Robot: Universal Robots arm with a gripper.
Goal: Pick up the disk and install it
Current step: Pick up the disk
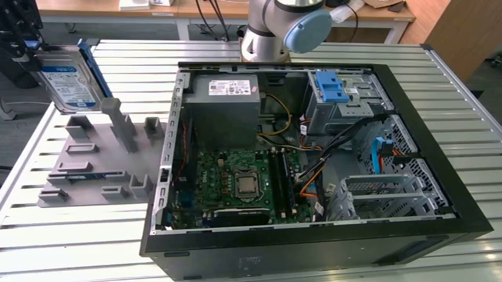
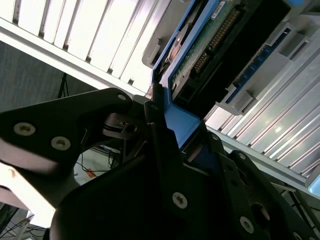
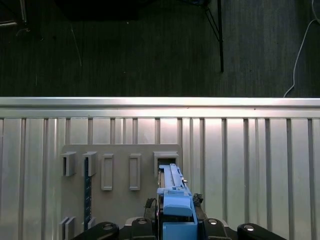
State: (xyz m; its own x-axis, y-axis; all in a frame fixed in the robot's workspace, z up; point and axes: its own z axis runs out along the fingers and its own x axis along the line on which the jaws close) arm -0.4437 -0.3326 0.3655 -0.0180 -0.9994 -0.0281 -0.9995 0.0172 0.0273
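Observation:
The disk (image 1: 69, 82), a silver drive with a white-and-blue label in a blue carrier, stands on edge at the exterior view's far left, above the far end of the grey holder plate (image 1: 94, 161). My gripper (image 1: 22, 51) is shut on its blue carrier. In the second wrist view the black fingers (image 2: 157, 145) clamp the carrier's blue edge, and the disk's circuit-board underside (image 2: 210, 45) runs away from them. In the first wrist view the disk (image 3: 175, 197) shows edge-on over the holder plate (image 3: 122, 200), with the gripper (image 3: 175, 227) around it.
The open computer case (image 1: 439, 147) lies on the slatted metal table (image 1: 63, 247), to the exterior view's right of the holder. Inside are a grey power supply (image 1: 227, 106), the motherboard (image 1: 243, 182), a drive cage with a blue latch (image 1: 333, 88) and loose cables. The arm's base (image 1: 271, 35) stands behind the case.

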